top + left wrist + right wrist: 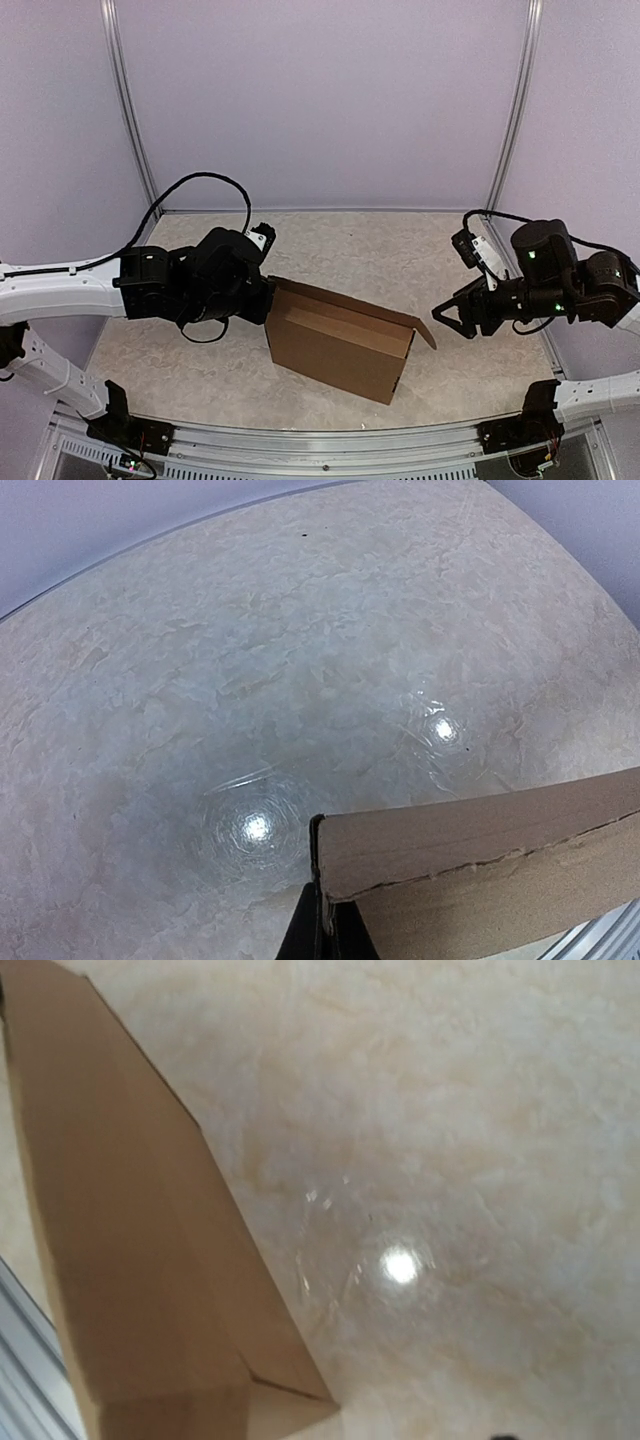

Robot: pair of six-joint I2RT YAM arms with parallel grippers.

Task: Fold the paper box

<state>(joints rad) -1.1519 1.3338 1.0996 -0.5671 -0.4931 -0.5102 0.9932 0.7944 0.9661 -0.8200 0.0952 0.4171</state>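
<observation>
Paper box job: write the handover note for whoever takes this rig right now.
Left gripper: shut on the left end edge of the paper box.
Right gripper: open, holding nothing, just off the box's right end beside a loose flap.
Box: held up off the table between the arms.
Done: walls are up.
Left: the top is open and the right flap sticks out; probably tuck the flap, then close the top.
</observation>
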